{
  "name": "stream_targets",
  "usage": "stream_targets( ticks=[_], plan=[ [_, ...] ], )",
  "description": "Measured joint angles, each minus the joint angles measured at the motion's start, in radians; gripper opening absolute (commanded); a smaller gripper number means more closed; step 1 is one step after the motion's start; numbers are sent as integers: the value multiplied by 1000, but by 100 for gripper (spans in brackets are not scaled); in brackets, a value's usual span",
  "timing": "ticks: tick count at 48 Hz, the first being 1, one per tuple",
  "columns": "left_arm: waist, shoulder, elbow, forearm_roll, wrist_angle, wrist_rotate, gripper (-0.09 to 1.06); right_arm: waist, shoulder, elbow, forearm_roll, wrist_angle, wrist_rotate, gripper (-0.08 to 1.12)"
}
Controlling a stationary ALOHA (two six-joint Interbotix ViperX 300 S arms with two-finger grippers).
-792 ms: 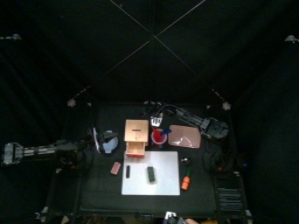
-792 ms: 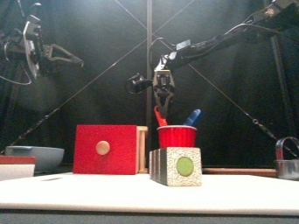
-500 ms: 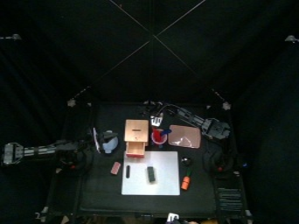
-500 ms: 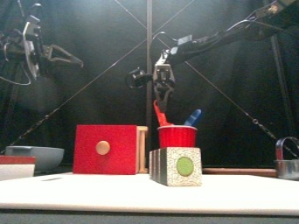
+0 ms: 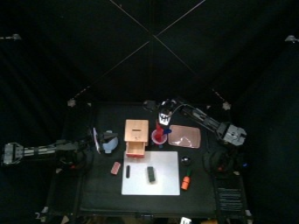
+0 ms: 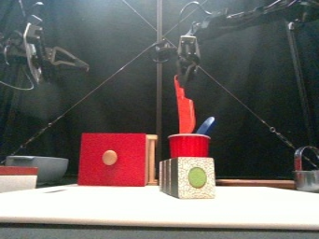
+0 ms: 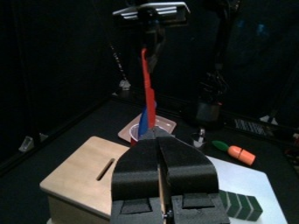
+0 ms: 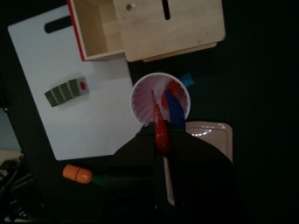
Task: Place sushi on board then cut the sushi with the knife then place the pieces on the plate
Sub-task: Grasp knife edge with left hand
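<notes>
My right gripper point(image 6: 187, 58) hangs high above the red cup point(image 6: 189, 147), shut on the handle of the red knife point(image 6: 185, 107). The blade hangs down, its tip just over the cup's rim. The blue knife point(image 6: 206, 123) still leans in the cup. The dark green sushi roll point(image 5: 153, 175) lies on the white board point(image 5: 140, 163); in the front view its green-centred end point(image 6: 189, 177) faces the camera. The pink plate point(image 5: 190, 134) lies right of the cup. My left gripper point(image 7: 163, 150) rests at the table's left side, jaws together, holding nothing.
The wooden box with its red drawer front point(image 6: 110, 159) stands left of the cup, behind the board. A blue-grey bowl point(image 6: 44, 166) sits at far left, a metal cutter point(image 6: 308, 168) at far right. An orange toy point(image 5: 184, 182) lies beside the board's right edge.
My right gripper has risen with the red knife, drawing it almost fully up out of the cup. The left arm has not moved.
</notes>
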Motion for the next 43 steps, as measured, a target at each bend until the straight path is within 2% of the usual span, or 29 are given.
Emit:
stream_targets(
  ticks=[5,11,22,26,31,37,43],
  plan=[
    [-3,2,-8,29,0,-2,20,0,-54,12,-6,-26,-2,34],
    [-6,25,-18,34,0,-2,31,2,-118,61,-8,-67,-3,34],
    [-40,156,-67,41,-6,-2,60,23,-212,186,-11,-172,-2,34],
    [-54,213,-92,44,-32,-2,70,37,-249,227,-8,-225,-2,34],
    [-64,279,-104,44,-91,-3,78,63,-301,293,3,-305,-5,34],
    [-77,322,-107,43,-155,-3,80,115,-359,393,43,-430,-6,34],
    [-101,348,-112,41,-184,-6,81,173,-407,500,77,-568,-8,34]
  ],
)
